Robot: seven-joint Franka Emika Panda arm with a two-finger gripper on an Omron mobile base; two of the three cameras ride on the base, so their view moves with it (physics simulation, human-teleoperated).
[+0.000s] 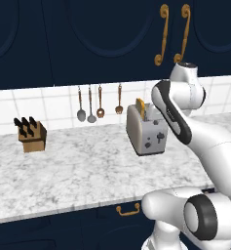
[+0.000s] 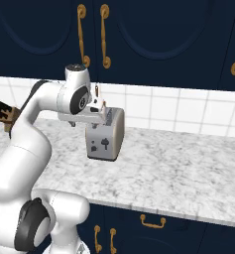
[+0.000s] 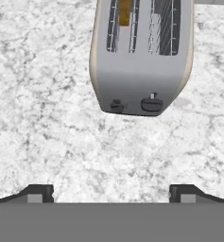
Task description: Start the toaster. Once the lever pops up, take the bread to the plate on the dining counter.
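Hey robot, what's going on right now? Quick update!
Gripper open, empty, hovering above the marble worktop. Toaster just ahead, bread in one slot, lever untouched. Nothing between gripper and lever.

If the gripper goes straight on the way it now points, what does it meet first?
Probably the marble worktop. The open gripper looks down at bare marble just in front of the toaster, whose lever lies a bit beyond that line. Depth is uncertain.

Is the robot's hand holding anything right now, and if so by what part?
Nothing is held. The hand is open above the counter, short of the toaster, with bare marble between its fingertips.
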